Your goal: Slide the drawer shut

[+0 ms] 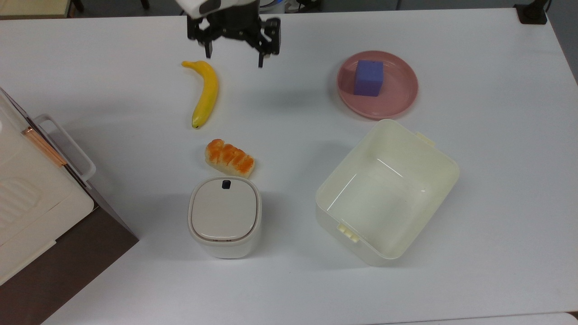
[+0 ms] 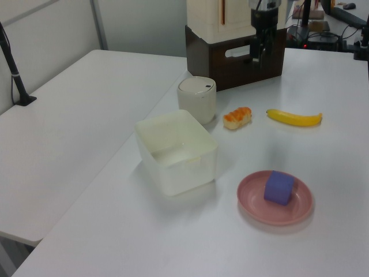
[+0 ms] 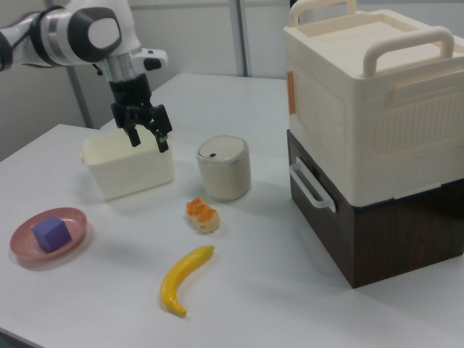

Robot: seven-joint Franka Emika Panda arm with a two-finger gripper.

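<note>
Top view: the gripper (image 1: 235, 50) is held above the table (image 1: 289, 280) at the upper edge, fingers spread wide with nothing between them, just beside the banana (image 1: 205, 92). The drawer (image 3: 319, 192) is seen pushed flush into the cabinet (image 3: 384, 225) in the right view, well apart from the gripper (image 3: 148, 134).

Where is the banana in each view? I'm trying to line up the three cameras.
Top view: the banana lies upper left of centre, below the open gripper.
Left view: right of centre.
Right view: bottom centre.
Shared landmark: the orange bread piece between the banana and the white lidded container.
</note>
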